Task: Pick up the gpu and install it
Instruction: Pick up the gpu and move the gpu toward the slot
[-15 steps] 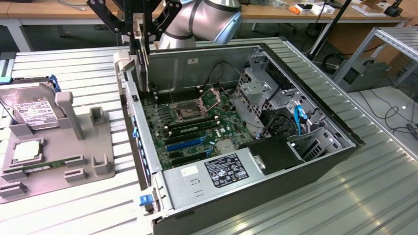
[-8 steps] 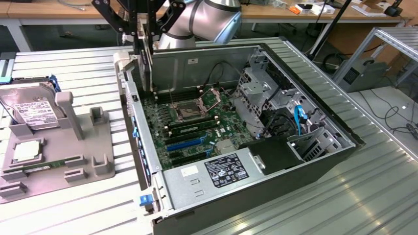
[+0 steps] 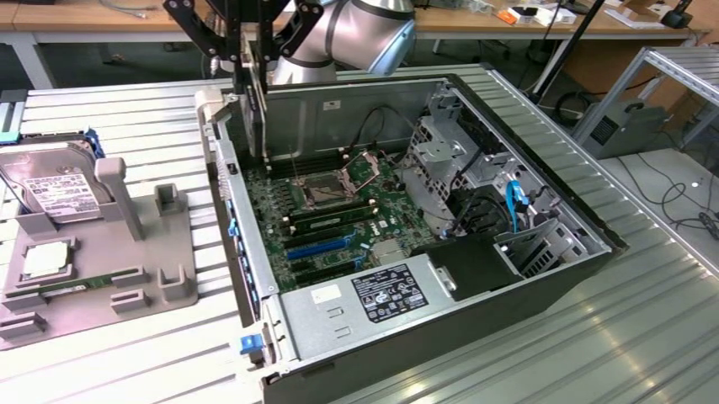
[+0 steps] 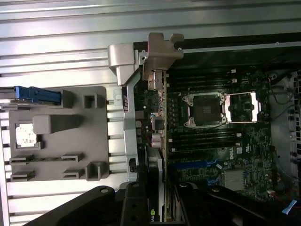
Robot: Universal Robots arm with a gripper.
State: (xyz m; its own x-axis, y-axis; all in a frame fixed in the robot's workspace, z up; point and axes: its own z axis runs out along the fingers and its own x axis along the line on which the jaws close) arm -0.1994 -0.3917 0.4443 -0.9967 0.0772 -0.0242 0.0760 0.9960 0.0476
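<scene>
The gpu (image 3: 256, 105) (image 4: 161, 141) is clamped between the 2 fingers of the gripper (image 3: 249, 38) (image 4: 157, 202) and is held on edge, hanging straight down. Its silver bracket (image 4: 162, 47) is at one end of the card. Beneath the gripper, the card's lower end is seen over the rear corner of the open computer case (image 3: 540, 210), above the motherboard (image 3: 348, 181) (image 4: 244, 141). Whether it touches anything there cannot be told. The empty CPU socket (image 3: 319, 192) (image 4: 205, 109) and 1 blue expansion slot (image 3: 320, 247) lie below the gripper, towards the exterior view's right. 1 hard drive (image 3: 50, 181) is propped in a gray fixture (image 3: 157, 278), well apart from the gripper on the exterior view's left.
</scene>
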